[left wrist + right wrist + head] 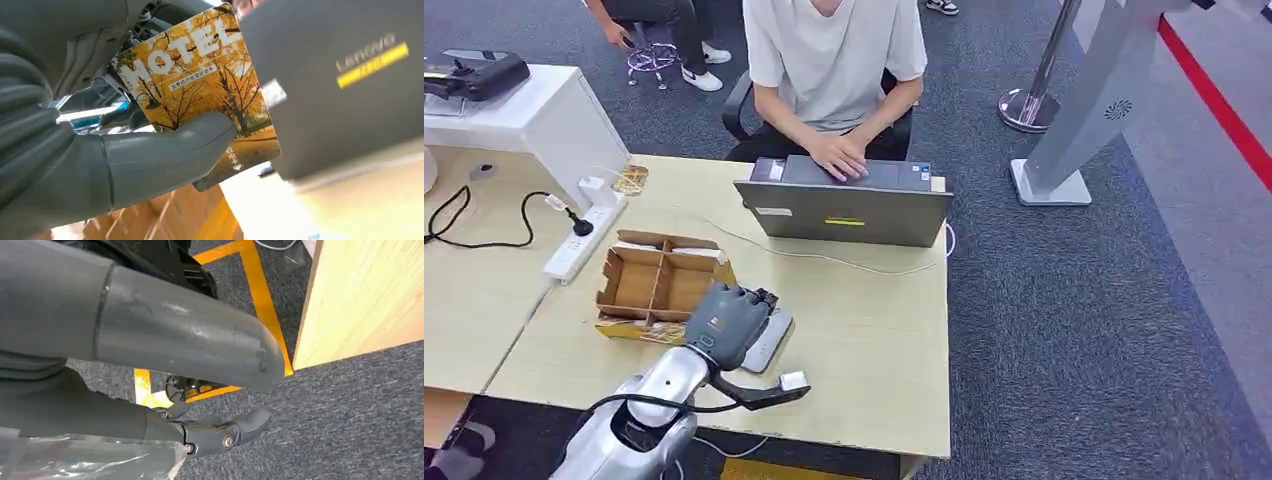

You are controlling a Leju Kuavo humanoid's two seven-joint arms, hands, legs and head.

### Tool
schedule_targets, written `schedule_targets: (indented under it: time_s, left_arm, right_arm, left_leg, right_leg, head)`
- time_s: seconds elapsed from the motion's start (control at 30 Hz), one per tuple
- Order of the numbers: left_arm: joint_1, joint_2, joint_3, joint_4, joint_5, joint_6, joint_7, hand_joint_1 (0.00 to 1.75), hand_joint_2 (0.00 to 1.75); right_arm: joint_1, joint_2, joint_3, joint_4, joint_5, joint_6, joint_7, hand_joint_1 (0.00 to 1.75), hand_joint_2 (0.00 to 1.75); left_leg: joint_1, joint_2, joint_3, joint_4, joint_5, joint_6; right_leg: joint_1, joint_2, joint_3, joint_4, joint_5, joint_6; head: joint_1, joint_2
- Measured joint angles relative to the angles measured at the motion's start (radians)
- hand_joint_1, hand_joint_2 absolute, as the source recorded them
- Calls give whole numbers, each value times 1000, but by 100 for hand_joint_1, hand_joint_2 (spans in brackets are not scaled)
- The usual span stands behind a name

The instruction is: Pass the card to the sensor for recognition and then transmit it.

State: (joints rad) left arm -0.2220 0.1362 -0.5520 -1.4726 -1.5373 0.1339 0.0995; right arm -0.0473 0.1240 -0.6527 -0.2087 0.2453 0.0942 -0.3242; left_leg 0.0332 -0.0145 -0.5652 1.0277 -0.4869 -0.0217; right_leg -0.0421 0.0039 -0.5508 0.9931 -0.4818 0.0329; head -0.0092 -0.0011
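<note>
Closest to the camera, at the lower left of the head view, the silver left arm rises to the left robot hand (729, 322), which sits over a flat grey sensor (771, 340) on the desk (874, 340). That robot hand grips the card (200, 90), an orange hotel key card printed with yellow trees; in the left wrist view the thick grey thumb presses its face while darker fingers back it from behind. Just left of the hand lies an open cardboard box (659, 280) with dividers. Further left, a white power strip (584, 240) with a black cable rests on the desk. At the centre top of the head view, a grey laptop (844, 205) stands open, and a person in a pale shirt (834, 60) sits behind it with a hand on the keyboard. In the right wrist view, the right robot hand (165, 335) hangs beside the desk edge above grey carpet; its fingers are apart and it holds nothing.
</note>
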Motion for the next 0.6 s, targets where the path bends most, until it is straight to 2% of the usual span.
schedule_targets:
  time_s: [0.6]
  left_arm:
    - [-48, -31, 0, 221, 27, -68, 69, 175, 175]
  right_arm:
    - [2, 3, -19, 0, 36, 3, 24, 0, 0]
  left_leg:
    - [0, 0, 0, 0, 0, 0]
  right_leg:
    - [0, 0, 0, 0, 0, 0]
  head:
    - [0, 0]
